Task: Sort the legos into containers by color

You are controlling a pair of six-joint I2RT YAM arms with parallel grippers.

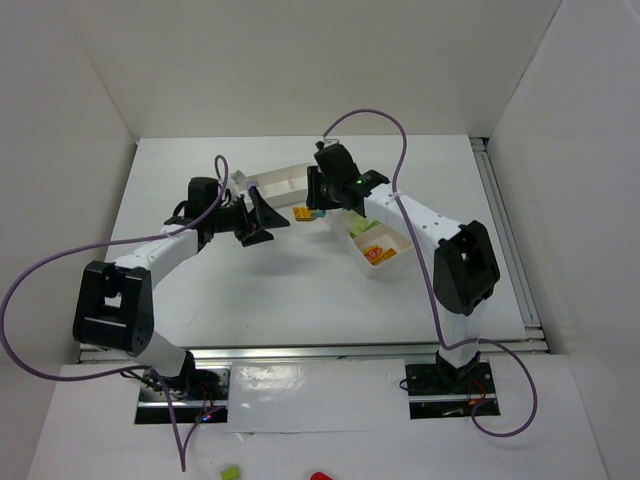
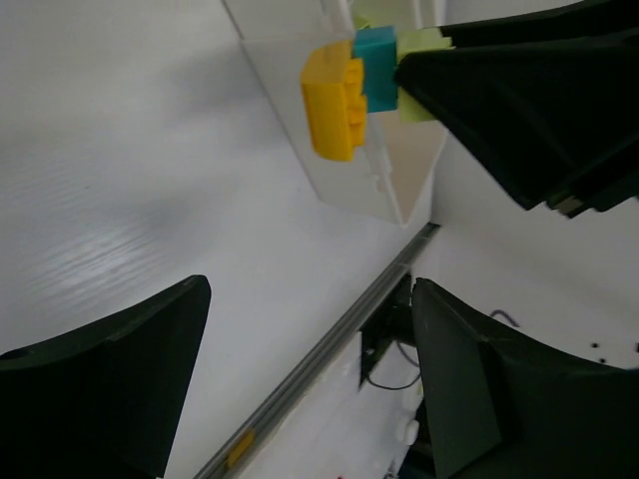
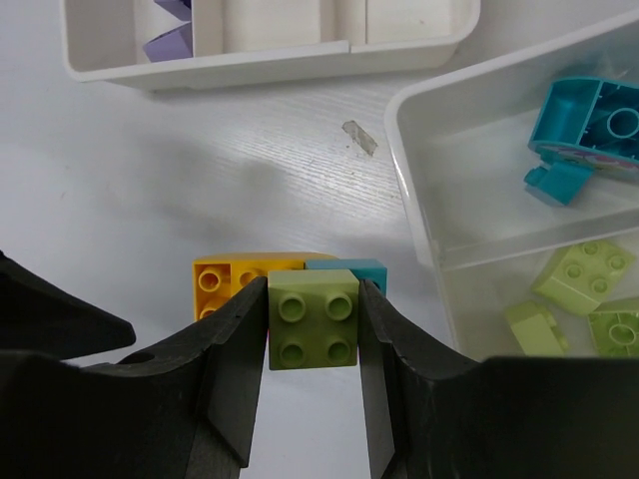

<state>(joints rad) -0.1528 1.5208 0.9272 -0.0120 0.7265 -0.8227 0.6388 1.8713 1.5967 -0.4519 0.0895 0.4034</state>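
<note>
My right gripper (image 3: 314,299) is shut on a lime green lego (image 3: 313,319). A yellow-orange lego (image 3: 225,284) and a teal lego (image 3: 351,267) are stuck to its far side. From above, this cluster (image 1: 303,212) sits between the two white containers. In the left wrist view the yellow lego (image 2: 334,100) and teal lego (image 2: 377,65) show in front of a container's wall (image 2: 369,185). My left gripper (image 2: 312,289) stands open and empty just left of the cluster (image 1: 270,222). The right container (image 3: 419,170) holds teal pieces (image 3: 589,125) and lime legos (image 3: 579,279). The far container (image 3: 250,62) holds purple legos (image 3: 170,40).
The right container (image 1: 392,268) also holds an orange piece (image 1: 377,255) in its near compartment. A silver metal rail (image 2: 329,344) runs along the table's edge, with the arm bases and cables beyond it. White walls enclose the table on three sides.
</note>
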